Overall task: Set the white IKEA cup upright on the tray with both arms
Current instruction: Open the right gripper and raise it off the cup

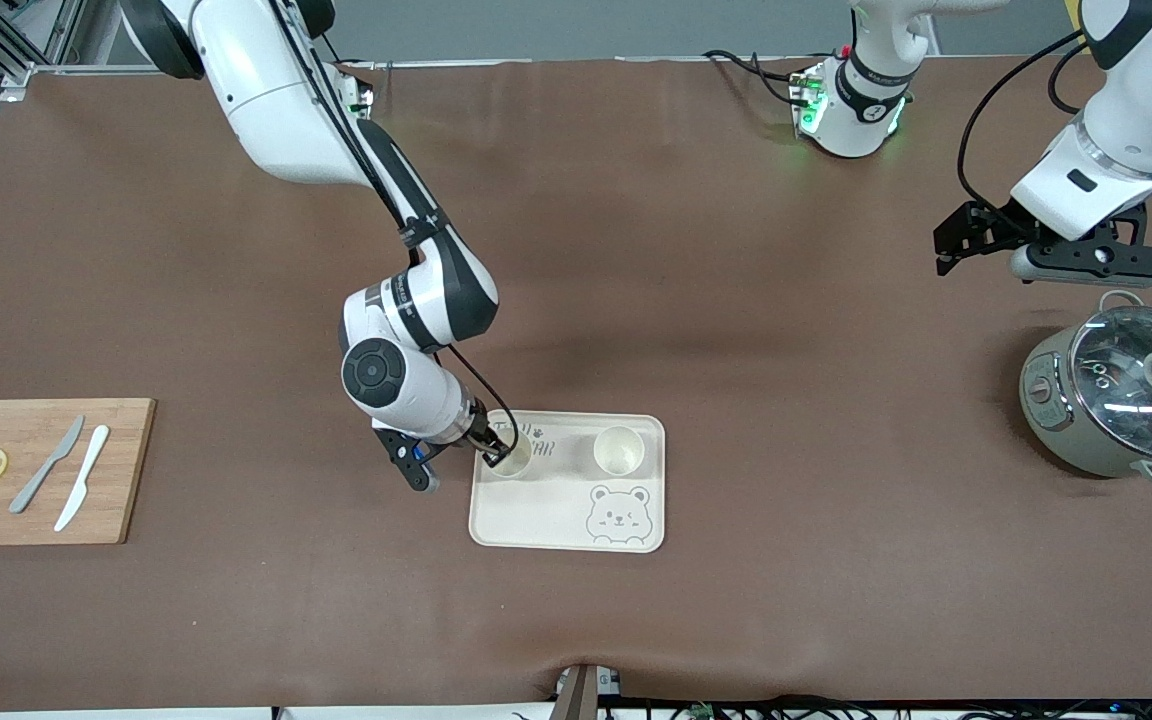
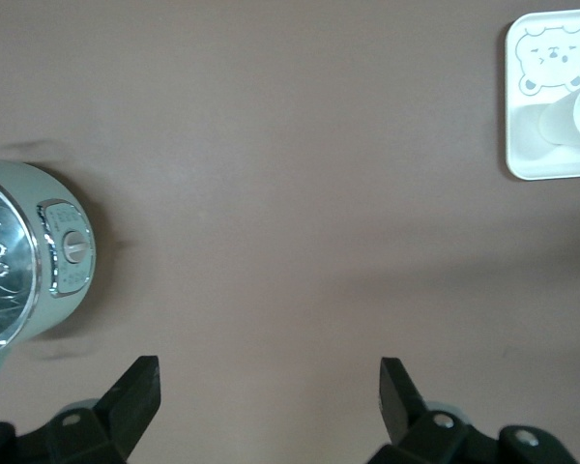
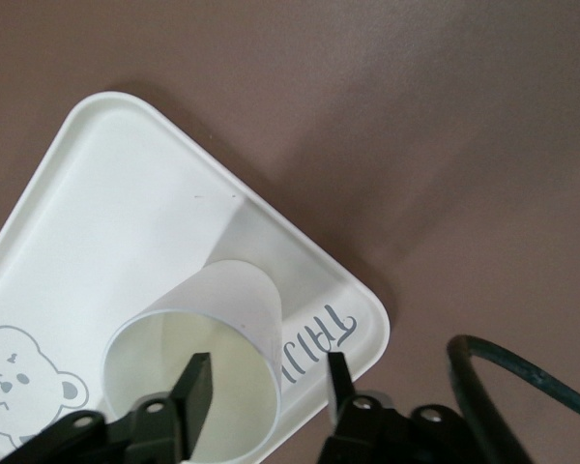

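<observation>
The cream-white bear tray lies near the middle of the table. A white cup stands mouth-up on its corner toward the right arm's end, by the lettering. My right gripper is at this cup's rim. In the right wrist view its fingers straddle the cup wall, one inside and one outside, with gaps to the wall, over the tray. A second white cup stands upright on the tray. My left gripper waits open and empty above bare table near the pot.
A green pot with a glass lid stands at the left arm's end; it also shows in the left wrist view. A wooden cutting board with lemon slices and two knives lies at the right arm's end.
</observation>
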`<state>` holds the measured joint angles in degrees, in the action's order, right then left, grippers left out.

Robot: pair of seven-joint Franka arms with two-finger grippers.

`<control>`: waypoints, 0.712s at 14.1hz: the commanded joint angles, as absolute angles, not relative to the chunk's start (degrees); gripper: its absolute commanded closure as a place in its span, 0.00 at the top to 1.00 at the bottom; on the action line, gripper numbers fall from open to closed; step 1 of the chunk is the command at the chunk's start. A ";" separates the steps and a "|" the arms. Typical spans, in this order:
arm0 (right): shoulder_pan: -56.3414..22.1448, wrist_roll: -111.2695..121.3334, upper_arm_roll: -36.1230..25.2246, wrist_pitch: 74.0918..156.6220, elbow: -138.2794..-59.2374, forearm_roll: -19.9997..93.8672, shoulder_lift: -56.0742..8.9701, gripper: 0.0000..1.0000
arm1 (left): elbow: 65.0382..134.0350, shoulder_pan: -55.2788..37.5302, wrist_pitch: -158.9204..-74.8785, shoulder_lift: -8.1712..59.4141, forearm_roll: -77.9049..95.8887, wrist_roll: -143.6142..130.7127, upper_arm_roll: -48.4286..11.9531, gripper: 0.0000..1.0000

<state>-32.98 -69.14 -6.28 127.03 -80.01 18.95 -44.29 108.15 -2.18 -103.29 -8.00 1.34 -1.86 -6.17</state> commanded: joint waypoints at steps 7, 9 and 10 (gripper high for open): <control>-31.91 -69.26 -7.03 112.44 -72.53 19.34 -43.07 1.00 | 107.49 -2.02 -103.18 -8.79 2.64 -3.52 -6.68 1.00; -29.81 -69.08 -7.12 104.98 -68.40 19.42 -42.98 1.00 | 107.49 -1.93 -103.53 -8.35 2.64 -3.52 -6.68 1.00; -28.14 -68.56 -6.68 101.81 -66.20 19.51 -42.98 1.00 | 107.32 -1.93 -103.54 -8.09 2.72 -3.52 -6.68 1.00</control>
